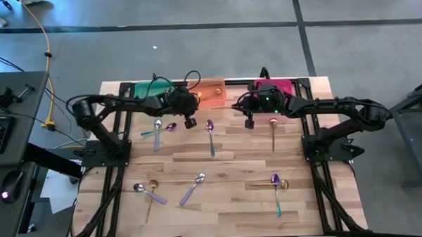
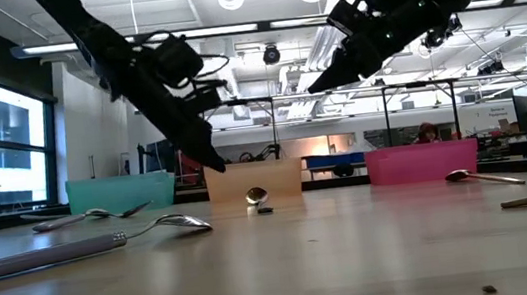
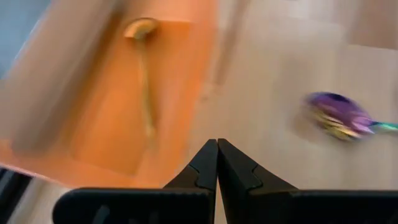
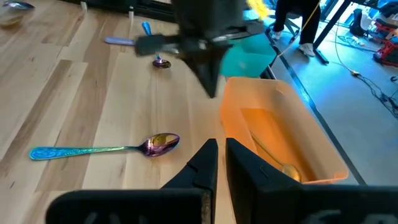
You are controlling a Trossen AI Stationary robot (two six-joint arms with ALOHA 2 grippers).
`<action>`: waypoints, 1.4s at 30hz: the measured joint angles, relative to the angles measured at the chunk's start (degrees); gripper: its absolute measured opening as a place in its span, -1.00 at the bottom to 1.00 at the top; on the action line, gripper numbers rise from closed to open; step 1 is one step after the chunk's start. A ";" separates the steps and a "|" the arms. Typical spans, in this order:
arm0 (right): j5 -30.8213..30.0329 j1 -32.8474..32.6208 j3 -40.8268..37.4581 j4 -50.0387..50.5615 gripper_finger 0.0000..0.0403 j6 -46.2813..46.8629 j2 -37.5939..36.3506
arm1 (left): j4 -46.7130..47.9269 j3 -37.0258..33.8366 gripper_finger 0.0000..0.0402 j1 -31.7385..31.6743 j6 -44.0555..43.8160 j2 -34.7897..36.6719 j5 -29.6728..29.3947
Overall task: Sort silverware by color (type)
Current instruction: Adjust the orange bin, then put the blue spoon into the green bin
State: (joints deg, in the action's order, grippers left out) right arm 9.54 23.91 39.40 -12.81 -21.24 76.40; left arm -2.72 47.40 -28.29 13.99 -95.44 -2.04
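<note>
My left gripper point(image 1: 190, 122) hovers shut over the table just in front of the orange bin point(image 1: 210, 91), holding nothing; its fingers point(image 3: 217, 152) meet at the tips. A gold spoon point(image 3: 143, 68) lies inside that bin. My right gripper point(image 1: 250, 123) hangs shut in the air near the pink bin point(image 1: 273, 86), also empty. Between the two grippers an iridescent purple spoon with a teal handle point(image 1: 210, 137) lies flat on the wood, also visible as the purple spoon point(image 4: 106, 150). A gold spoon point(image 1: 273, 129) lies to the right of my right gripper.
A green bin point(image 1: 150, 89) stands at the far edge, left of the orange one. A purple spoon and a silver spoon point(image 1: 159, 132) lie left of my left gripper. More spoons lie nearer: silver point(image 1: 192, 189), gold with silver point(image 1: 149, 192), purple with gold point(image 1: 276, 186).
</note>
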 joint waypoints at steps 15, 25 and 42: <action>0.07 0.10 0.00 0.84 -0.92 0.22 0.00 | -4.68 0.00 -1.00 -3.70 -1.32 -2.07 -0.12; 0.15 0.06 -0.12 2.03 -0.92 2.46 0.00 | 1.71 0.00 -1.00 -0.02 0.29 4.31 -0.14; 7.40 -2.69 -18.58 -33.29 -0.92 10.76 0.48 | 29.79 0.00 -1.00 13.00 -4.71 18.31 -0.07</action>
State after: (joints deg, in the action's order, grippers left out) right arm 16.94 21.22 20.82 -46.09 -10.47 76.88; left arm 27.07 47.40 -15.28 9.27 -77.13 -2.11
